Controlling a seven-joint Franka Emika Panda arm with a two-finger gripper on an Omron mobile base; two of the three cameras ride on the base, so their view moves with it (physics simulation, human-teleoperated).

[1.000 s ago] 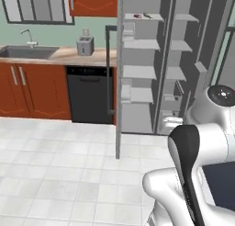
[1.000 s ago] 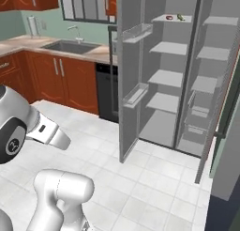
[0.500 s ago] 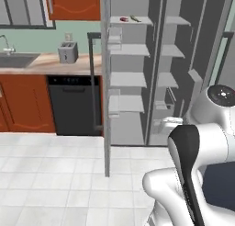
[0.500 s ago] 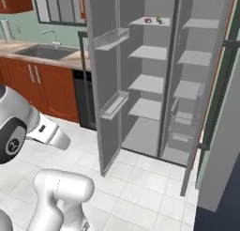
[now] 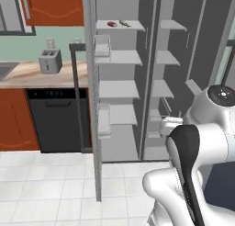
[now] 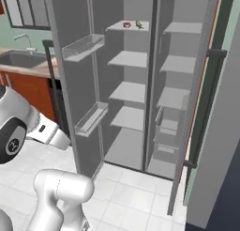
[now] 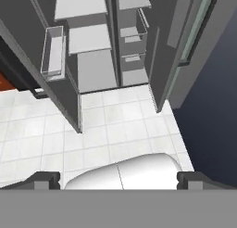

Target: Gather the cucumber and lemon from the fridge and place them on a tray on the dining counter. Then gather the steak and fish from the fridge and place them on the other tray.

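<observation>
Base has neared the boxy grey fridge (image 6: 140, 84).

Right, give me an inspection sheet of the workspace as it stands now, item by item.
Surface: white tiled floor in front of the fridge; both fridge doors stand open.
Job's things: two small items, one red and one green, lie side by side on the top shelf of the left compartment; too small to identify. Trays and dining counter: nothing seen.
Clutter: toaster on the wooden countertop.
Grippers: gripper open, holding nothing, pointed down at the floor before the fridge.
Cables: nothing seen.
Surroundings: black dishwasher under the countertop, sink with faucet, red cabinets.
</observation>
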